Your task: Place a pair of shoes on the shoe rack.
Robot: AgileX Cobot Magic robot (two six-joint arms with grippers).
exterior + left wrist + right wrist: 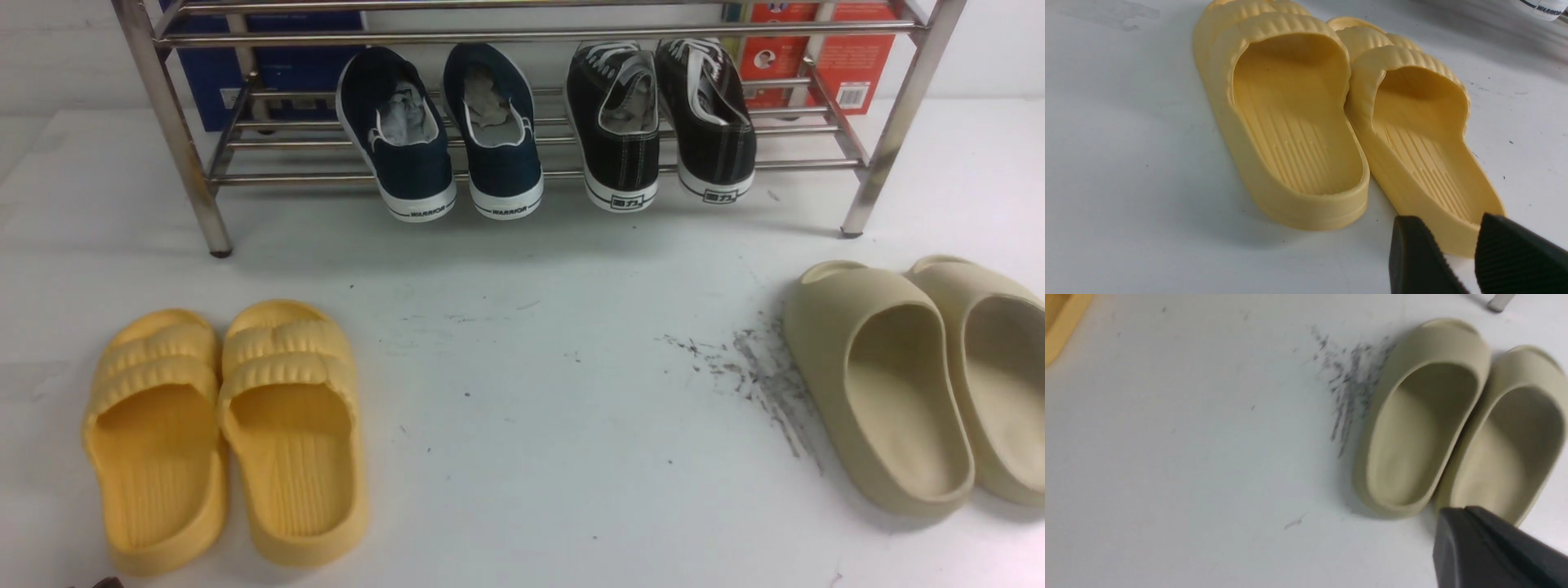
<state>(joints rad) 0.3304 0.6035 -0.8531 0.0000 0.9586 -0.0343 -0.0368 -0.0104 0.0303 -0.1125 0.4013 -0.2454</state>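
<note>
Sitting on the shoe rack (886, 122), right of the navy slip-ons (445, 135), the pair of shoes (661, 122) points toes away, heels toward the camera, long axes running front to back. Far from them, the left gripper (1457, 249) hovers parted by the yellow slides (1331, 122) (nothing held). The right gripper (1478, 547), by the beige slides (1457, 428), is shut.

Bright even light; soft shadows; right wrist view motion-blurred.
</note>
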